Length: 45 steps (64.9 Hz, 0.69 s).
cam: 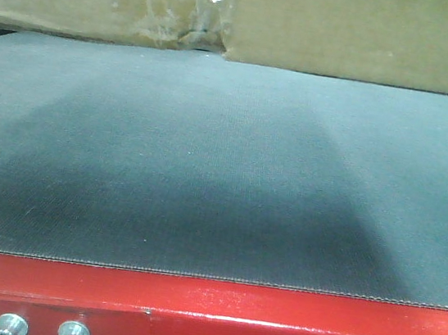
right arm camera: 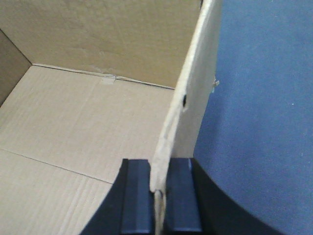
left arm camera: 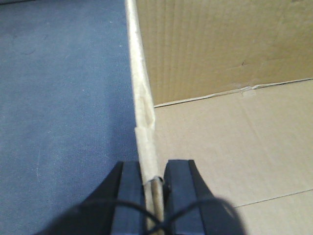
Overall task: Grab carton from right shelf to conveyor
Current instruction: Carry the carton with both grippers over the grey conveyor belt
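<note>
An open brown carton [cam: 350, 27] stands at the far edge of the grey-blue conveyor belt [cam: 223, 176]. In the left wrist view my left gripper [left arm camera: 155, 178] is shut on the carton's left wall [left arm camera: 143, 103], one finger outside over the belt, one inside over the carton floor [left arm camera: 230, 147]. In the right wrist view my right gripper [right arm camera: 159, 176] is shut on the carton's right wall [right arm camera: 193, 98], one finger inside over the carton floor [right arm camera: 73, 122], one outside over the belt [right arm camera: 264, 98]. Neither gripper shows in the front view.
The conveyor's red frame [cam: 204, 322] with two bolts [cam: 41, 329] runs along the near edge. Clear tape [cam: 179, 5] marks the carton's front face. The belt lies flat beside both carton walls.
</note>
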Each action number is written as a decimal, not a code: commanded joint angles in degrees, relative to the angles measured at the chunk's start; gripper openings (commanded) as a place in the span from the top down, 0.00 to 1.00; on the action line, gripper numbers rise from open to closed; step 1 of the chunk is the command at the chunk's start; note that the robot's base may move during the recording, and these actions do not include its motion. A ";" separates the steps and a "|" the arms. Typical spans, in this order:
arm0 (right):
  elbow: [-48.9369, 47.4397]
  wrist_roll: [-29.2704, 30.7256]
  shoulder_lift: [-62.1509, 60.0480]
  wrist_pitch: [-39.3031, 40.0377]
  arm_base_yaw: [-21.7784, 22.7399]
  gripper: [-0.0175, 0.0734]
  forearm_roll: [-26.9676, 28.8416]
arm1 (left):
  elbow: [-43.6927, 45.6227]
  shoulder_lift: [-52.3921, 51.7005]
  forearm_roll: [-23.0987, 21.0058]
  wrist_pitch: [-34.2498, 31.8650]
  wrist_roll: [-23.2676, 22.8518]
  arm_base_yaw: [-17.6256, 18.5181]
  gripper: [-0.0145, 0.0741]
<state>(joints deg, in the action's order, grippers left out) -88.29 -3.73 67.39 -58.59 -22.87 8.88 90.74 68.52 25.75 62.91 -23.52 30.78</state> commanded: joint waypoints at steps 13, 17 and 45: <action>-0.33 0.73 -0.76 1.70 0.34 0.88 -2.06 | 0.28 -0.73 4.79 0.30 0.42 -0.15 0.84; -0.33 0.73 -0.76 1.70 0.34 0.88 -2.06 | 0.28 -0.73 4.79 0.30 0.42 -0.15 0.84; -0.33 0.73 6.11 5.08 0.48 0.88 -3.68 | -2.17 5.33 -4.85 -11.02 0.42 -7.48 0.84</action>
<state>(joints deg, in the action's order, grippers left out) -88.29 -3.73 70.86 -56.39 -22.87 7.25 89.98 71.96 21.64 56.63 -23.52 26.44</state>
